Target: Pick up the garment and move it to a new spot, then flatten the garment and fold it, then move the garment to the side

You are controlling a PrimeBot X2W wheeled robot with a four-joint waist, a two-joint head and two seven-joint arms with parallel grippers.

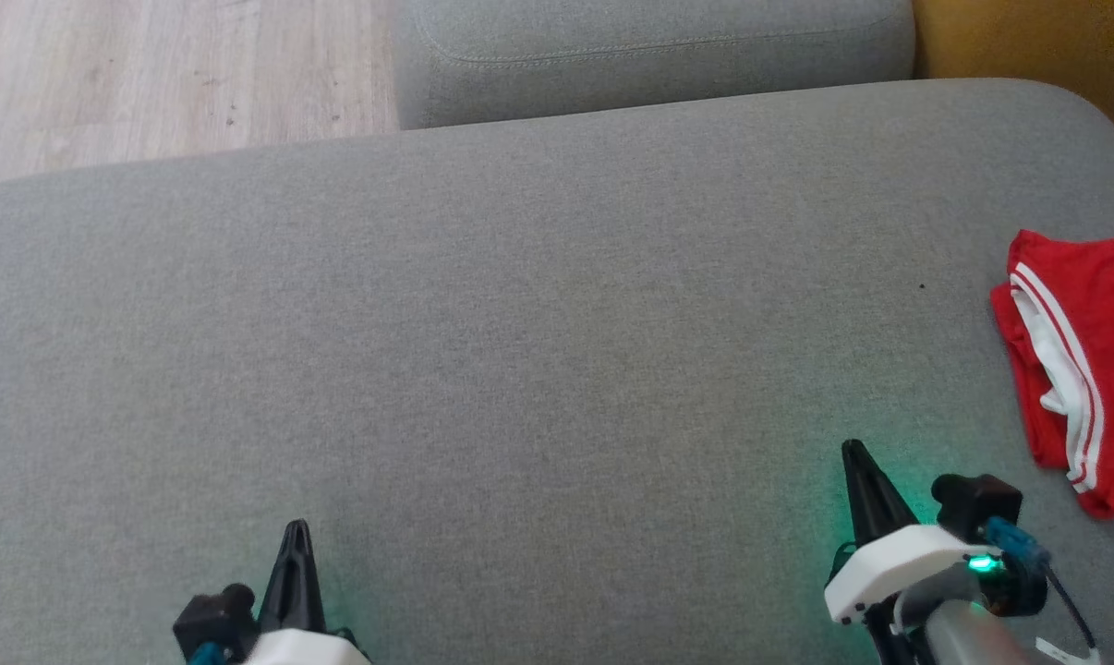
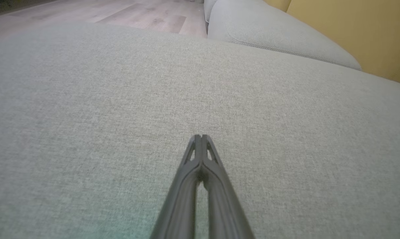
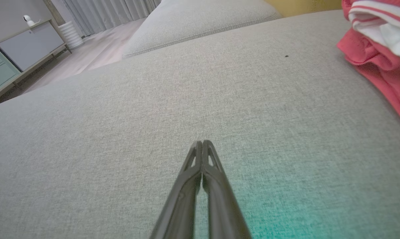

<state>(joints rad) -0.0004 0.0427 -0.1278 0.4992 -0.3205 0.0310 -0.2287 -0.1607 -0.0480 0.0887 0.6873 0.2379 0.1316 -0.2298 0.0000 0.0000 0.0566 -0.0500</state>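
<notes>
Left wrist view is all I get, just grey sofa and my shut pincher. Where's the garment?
Observer: The red garment lies folded near the right edge of the sofa cushion.
Operator: Is my other pincher holding it?
Observer: No. The right gripper is shut on nothing, and the garment lies apart from it, off to its right.
Operator: Is it all red?
Observer: No, it has white stripes, and some white fabric shows inside.
</notes>
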